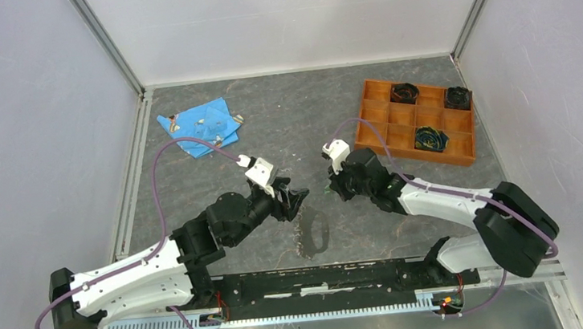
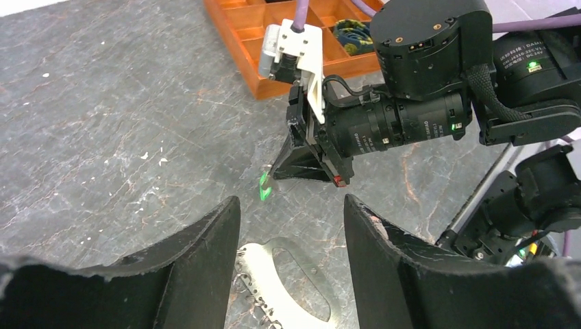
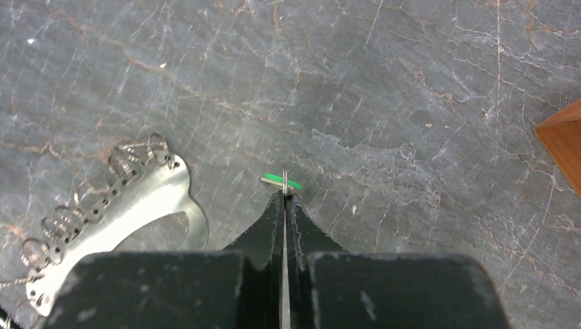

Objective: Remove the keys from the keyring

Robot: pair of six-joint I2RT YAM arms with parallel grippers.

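Your right claw (image 3: 284, 197) is pinched tight on the small silvery key with the bright green head (image 3: 281, 181), which pokes out just past the fingertips. Whether it touches the table, you cannot tell. Your left claw (image 2: 291, 209) hangs with its fingers spread wide, holding nothing. Directly beneath it, and on the left of the right claw in that wrist's view, lies the large flat grey metal oval keyring (image 3: 154, 195). A jagged row of small silvery rings (image 2: 255, 301) runs along one edge of it.

Expect the ring to be stiff, fairly heavy and slick, so pin it by the plain flat rim opposite the row. The small rings look light, thin and apt to twist.
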